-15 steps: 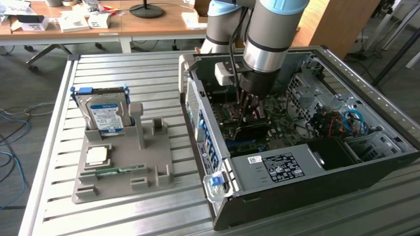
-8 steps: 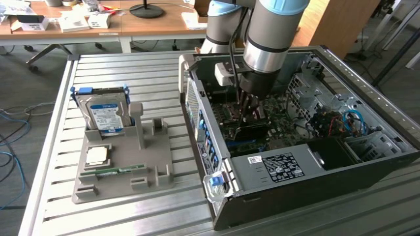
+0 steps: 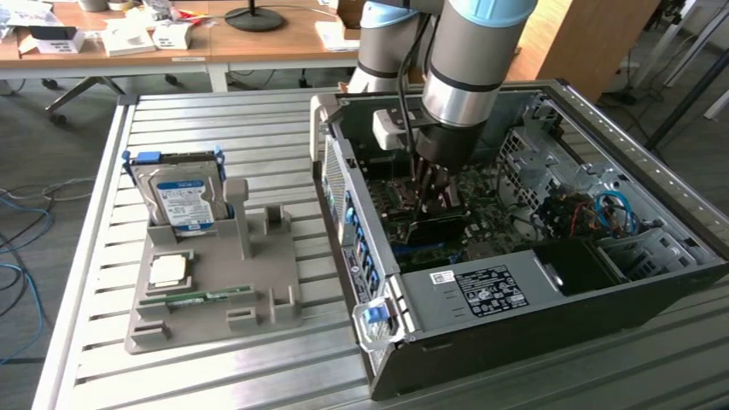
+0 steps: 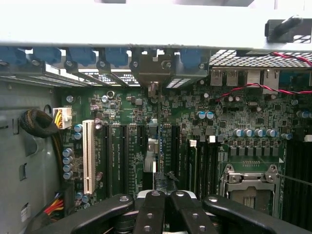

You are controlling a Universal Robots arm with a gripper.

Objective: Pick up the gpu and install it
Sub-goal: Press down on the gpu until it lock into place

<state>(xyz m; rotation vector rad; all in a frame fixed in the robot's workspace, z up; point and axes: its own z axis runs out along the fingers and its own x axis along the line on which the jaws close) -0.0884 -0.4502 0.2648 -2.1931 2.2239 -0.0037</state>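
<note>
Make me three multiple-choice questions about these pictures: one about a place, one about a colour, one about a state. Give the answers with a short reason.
1. Where is the gpu?
A. In the grey holder
B. Inside the computer case, under the pincer
C. On the wooden desk

2. Which colour is most of the hard drive's label?
A. Red
B. Green
C. Blue

3. How is the hard drive placed?
A. Standing upright
B. Lying flat
C. Hanging from the pincer

Answers:
1 B: the gpu sits below the pincer, within the computer case.
2 C: the hard drive shows a blue label.
3 A: it stands on edge in the grey holder.
</note>
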